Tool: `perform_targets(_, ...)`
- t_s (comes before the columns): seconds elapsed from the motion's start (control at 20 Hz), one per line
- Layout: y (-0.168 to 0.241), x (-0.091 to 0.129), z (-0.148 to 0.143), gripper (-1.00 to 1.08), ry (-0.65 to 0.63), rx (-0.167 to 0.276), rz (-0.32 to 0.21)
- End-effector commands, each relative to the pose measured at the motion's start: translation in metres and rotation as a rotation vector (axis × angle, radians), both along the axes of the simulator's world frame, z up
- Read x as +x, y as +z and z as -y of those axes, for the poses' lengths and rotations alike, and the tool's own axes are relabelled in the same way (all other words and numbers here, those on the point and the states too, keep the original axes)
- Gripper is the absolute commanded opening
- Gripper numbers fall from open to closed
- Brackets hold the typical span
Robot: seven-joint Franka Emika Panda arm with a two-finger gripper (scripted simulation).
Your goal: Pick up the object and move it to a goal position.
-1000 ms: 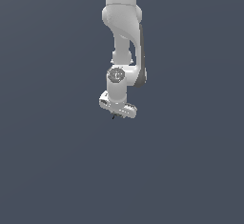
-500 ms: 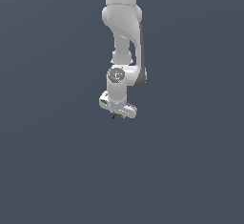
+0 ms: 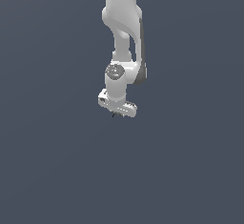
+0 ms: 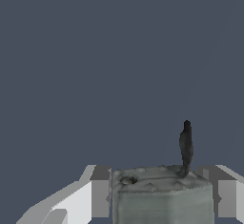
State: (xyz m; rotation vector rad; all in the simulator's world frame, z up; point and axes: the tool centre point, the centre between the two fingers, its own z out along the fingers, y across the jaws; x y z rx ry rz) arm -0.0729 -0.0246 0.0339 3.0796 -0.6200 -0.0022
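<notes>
Fingers [image 4: 162, 197] pinch the grey object [image 4: 162, 194] on 2 sides, its black stick [image 4: 186, 144] protruding beyond them.

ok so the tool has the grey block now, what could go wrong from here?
1. The grey block sits between the tool's two fingers, with a thin black stick poking out past them. That stick could snag or take a knock on the way.
2. In the exterior view the block is only a dark speck under the tool, so grip depth cannot be checked. A shallow hold could slip.
</notes>
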Motion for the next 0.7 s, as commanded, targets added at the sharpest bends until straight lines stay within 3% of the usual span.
perform_targets(0.0,0.014,0.004,0.002,-1.00,0.000,0.000,0.001)
perform_targets(0.65,0.129,0.037,0.018,-1.00,-0.001,-0.001,0.001)
